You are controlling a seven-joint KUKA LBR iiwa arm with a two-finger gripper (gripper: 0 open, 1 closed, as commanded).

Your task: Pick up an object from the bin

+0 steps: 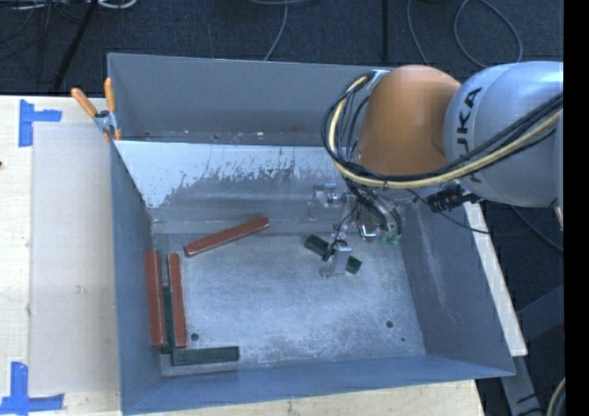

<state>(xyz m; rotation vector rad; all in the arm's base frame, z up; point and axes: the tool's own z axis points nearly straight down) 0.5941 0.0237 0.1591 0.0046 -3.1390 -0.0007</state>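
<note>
My gripper (334,255) hangs low over the bin floor right of the middle, under the arm's orange cover. Its metal fingers are right at a dark green bar, whose two ends show on either side of them. Another loose thing is a reddish-brown flat bar (226,236), lying slanted on the floor well left of the fingers and not touching them.
Along the left wall lie two more reddish-brown bars (153,298) (178,300) with a dark green strip (167,311) between them. A dark green block (203,356) lies across their near ends at the front left corner. The arm covers the back right of the bin.
</note>
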